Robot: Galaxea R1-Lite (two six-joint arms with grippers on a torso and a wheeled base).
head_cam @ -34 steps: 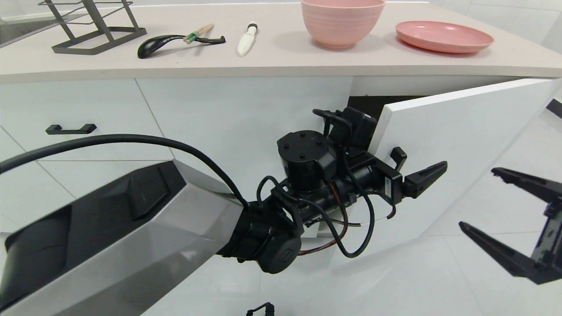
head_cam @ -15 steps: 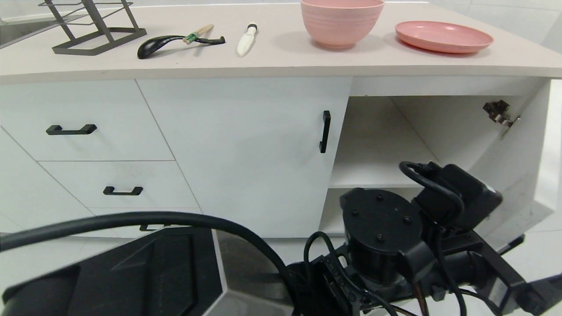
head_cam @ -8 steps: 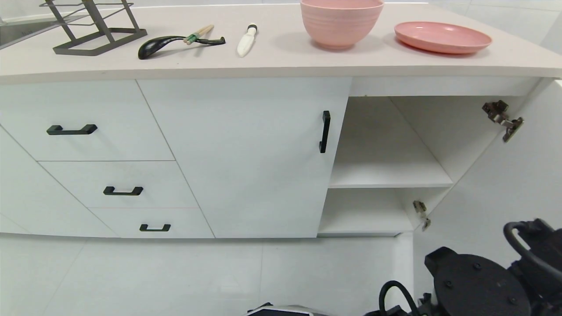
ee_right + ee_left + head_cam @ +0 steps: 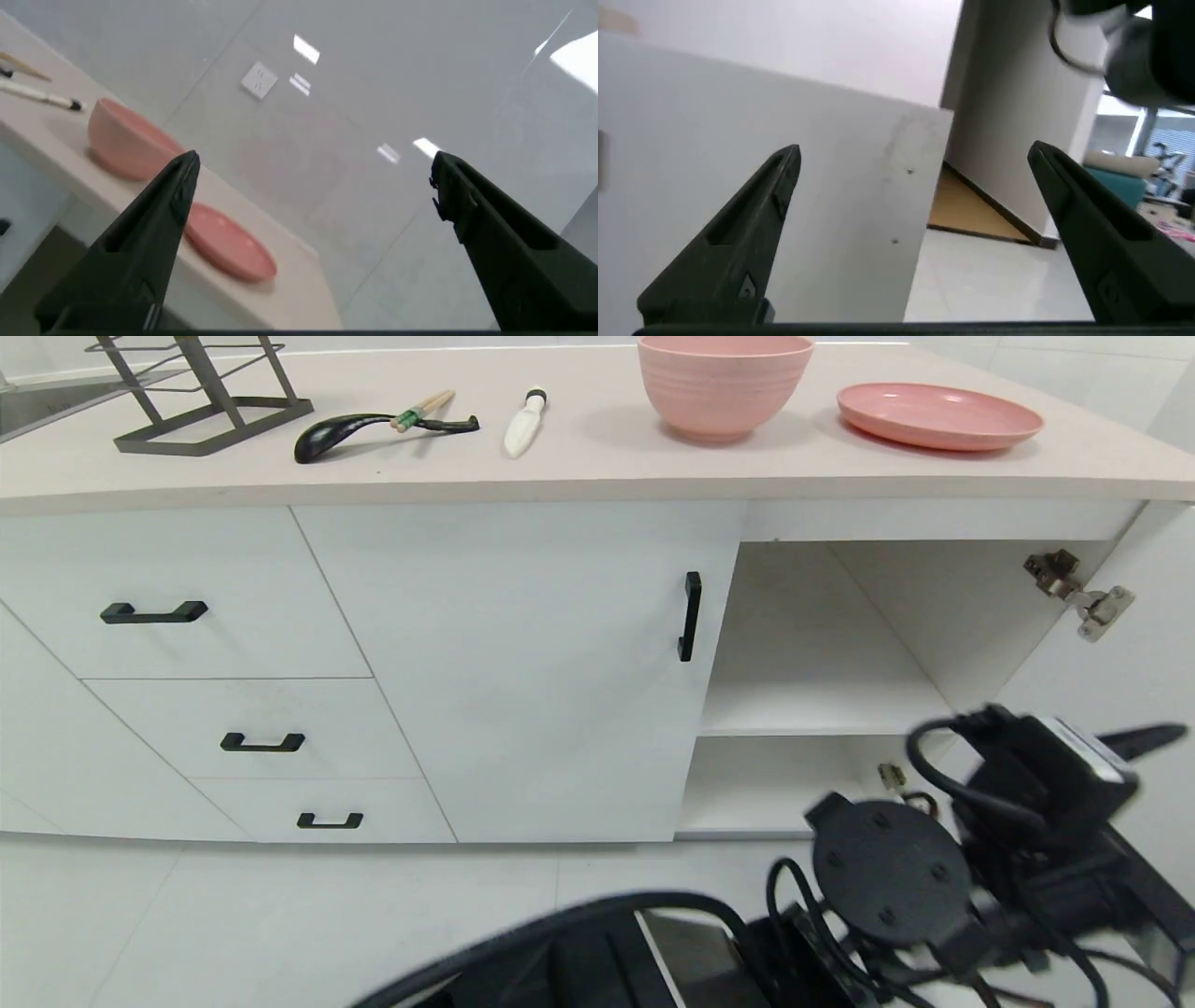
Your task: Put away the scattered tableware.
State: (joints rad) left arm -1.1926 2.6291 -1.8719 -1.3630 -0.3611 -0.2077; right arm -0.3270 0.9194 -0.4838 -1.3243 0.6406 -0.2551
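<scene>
**Item 1.** Pink bowl, upright on the countertop, right of centre. Pink plate, flat, to the bowl's right and apart from it. Both stood directly above the opened cabinet compartment, judged to be their intended store.

**Item 2.** Black spoon, chopsticks and white knife, lying loose on the countertop left of the bowl. The chopsticks touched the spoon's handle, and the knife lay apart to their right. None had been put away.

**Item 3.** Dark metal rack, at the far left of the countertop. It was a possible home for the plate.

**Item 4.** Cabinet. The right door was swung wide on its hinges, exposing a shelf with a lower compartment beneath, opened, by judgement, to receive the tableware. The middle door was closed. The drawers at left were shut.

**Item 5.** Left gripper, fingers spread wide with nothing between them. It faced a white cabinet panel low down near the floor.

**Item 6.** Right gripper, likewise spread wide and holding nothing. It sat above counter height and was aimed toward the bowl and plate, judged ready for a first pick.

**Status.** Access was prepared, but storing had not begun.
</scene>
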